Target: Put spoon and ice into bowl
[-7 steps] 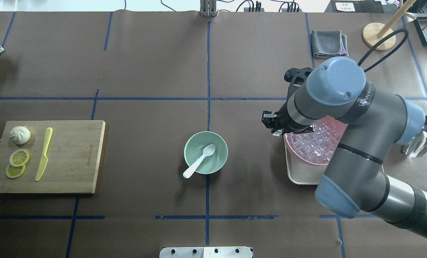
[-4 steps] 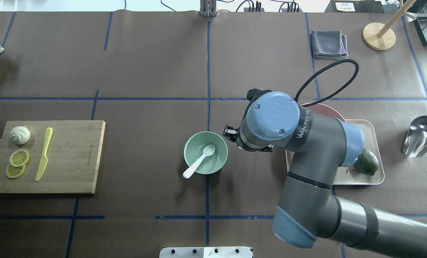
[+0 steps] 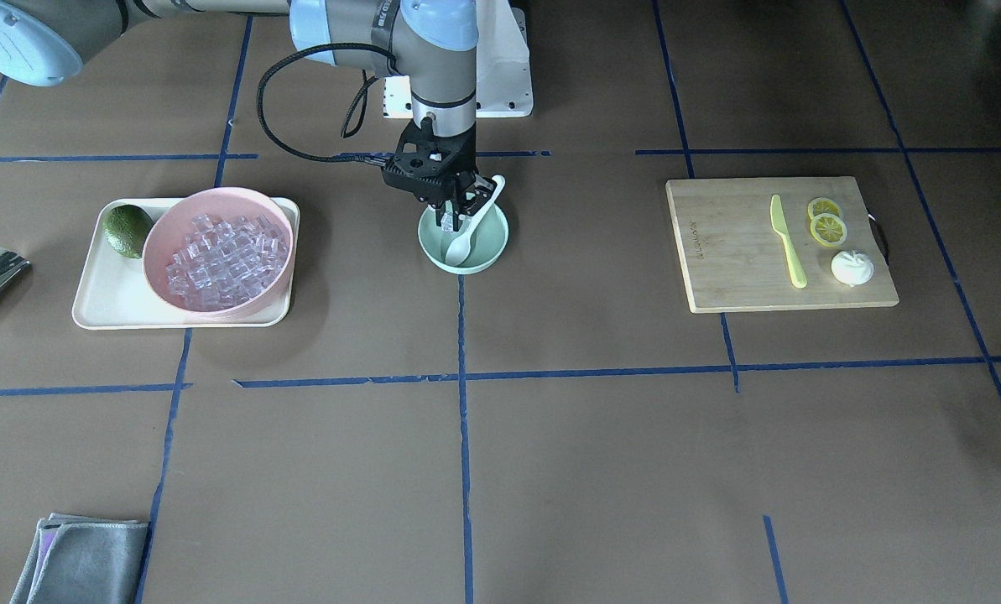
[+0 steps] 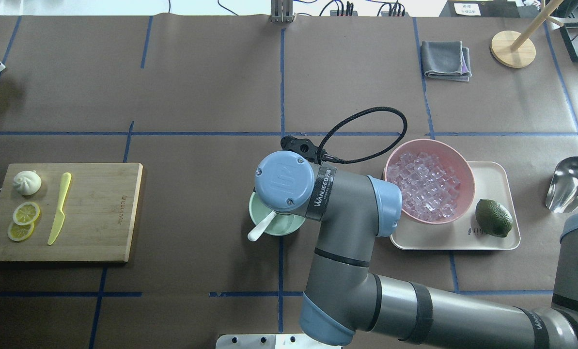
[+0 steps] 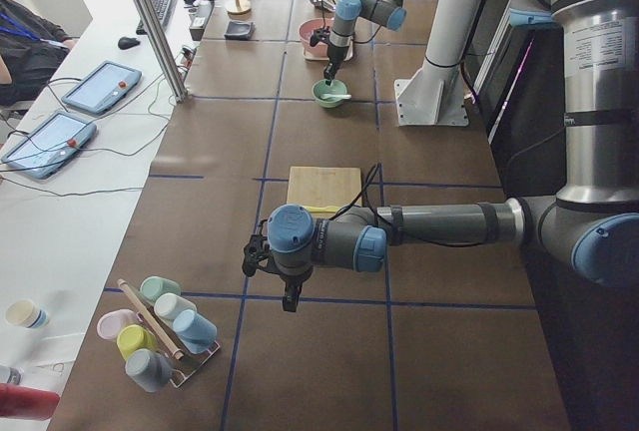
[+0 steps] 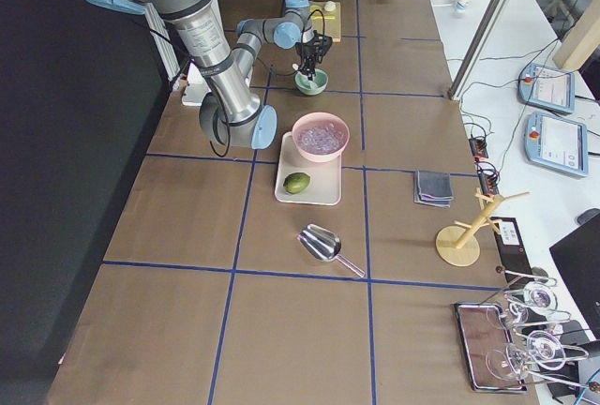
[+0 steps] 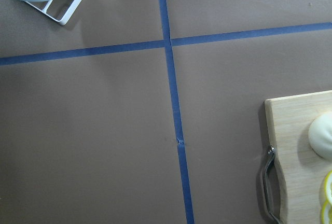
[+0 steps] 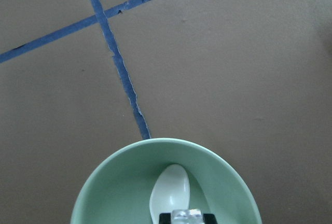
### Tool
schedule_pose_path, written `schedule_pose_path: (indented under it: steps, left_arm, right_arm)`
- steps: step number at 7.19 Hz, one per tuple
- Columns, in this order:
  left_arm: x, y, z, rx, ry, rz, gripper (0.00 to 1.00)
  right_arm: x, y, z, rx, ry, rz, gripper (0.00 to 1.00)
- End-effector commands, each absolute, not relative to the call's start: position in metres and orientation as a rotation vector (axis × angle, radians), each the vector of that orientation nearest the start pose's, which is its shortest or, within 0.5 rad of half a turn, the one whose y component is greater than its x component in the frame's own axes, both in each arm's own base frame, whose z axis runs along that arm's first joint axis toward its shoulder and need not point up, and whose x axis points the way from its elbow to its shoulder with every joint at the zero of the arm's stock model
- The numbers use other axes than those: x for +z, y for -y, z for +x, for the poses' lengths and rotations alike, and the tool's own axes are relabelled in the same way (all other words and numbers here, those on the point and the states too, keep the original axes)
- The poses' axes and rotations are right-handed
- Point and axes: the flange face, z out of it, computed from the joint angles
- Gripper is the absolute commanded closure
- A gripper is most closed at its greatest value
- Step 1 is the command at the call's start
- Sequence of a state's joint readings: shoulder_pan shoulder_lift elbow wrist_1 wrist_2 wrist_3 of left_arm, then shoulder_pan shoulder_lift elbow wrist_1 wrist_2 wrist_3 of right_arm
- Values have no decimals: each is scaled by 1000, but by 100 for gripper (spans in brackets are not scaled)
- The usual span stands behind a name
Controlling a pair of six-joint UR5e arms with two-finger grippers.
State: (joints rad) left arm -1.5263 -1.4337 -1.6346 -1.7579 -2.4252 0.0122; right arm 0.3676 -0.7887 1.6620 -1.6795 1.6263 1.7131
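1 small clear glassy ice cube (image 8: 188,214) is sitting pinched between the 2 black fingers of my right gripper (image 3: 451,220), which are pressing on its opposite sides. I am holding that gripper pointing straight down over the small round mint-green bowl (image 3: 487,252), with the fingertips and the cube hanging inside the bowl's rim. Whether the cube is touching the bowl floor I cannot tell.

The small plain white plastic spoon (image 3: 475,222) is lying in this bowl. Its rounded scoop is resting on the floor, and its slim handle is leaning over the rim on the side toward my base, just beside my fingers. In my right wrist view the cube is showing directly over the scoop.

Many more clear ice cubes (image 4: 427,186) are lying heaped in the wide round pink bowl (image 4: 465,167), well apart from the mint-green bowl. The pink bowl is standing on a cream rectangular tray (image 4: 492,174), with 1 dark green oval fruit (image 4: 493,218) lying beside it on the tray.

My left gripper (image 5: 290,296) is hanging over the brown table covering near the rectangular bamboo cutting board (image 4: 100,213). It is showing only in the side view, so I cannot tell whether its fingers are apart or together.
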Motion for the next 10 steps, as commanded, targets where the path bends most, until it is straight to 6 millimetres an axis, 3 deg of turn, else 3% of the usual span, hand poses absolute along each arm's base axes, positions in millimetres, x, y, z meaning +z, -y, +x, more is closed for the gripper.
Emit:
schedule_pose_path:
  steps: [1, 3, 4, 5, 8, 10]
  left_arm:
    - [667, 441, -39, 101, -855, 91, 0]
    - [666, 441, -39, 102, -855, 93, 0]
    - [666, 441, -39, 102, -855, 93, 0]
    - [666, 441, -39, 102, -855, 93, 0]
    - [667, 442, -39, 100, -855, 90, 0]
    - [668, 442, -39, 99, -855, 89, 0]
  right_arm:
    - [170, 370, -606, 467, 760, 43, 100]
    - [168, 369, -606, 464, 763, 44, 97]
    - [169, 369, -607, 449, 760, 48, 74]
    - [164, 369, -606, 434, 768, 56, 1]
    - [160, 370, -606, 413, 770, 70, 1]
    - [151, 385, -590, 385, 787, 96, 1]
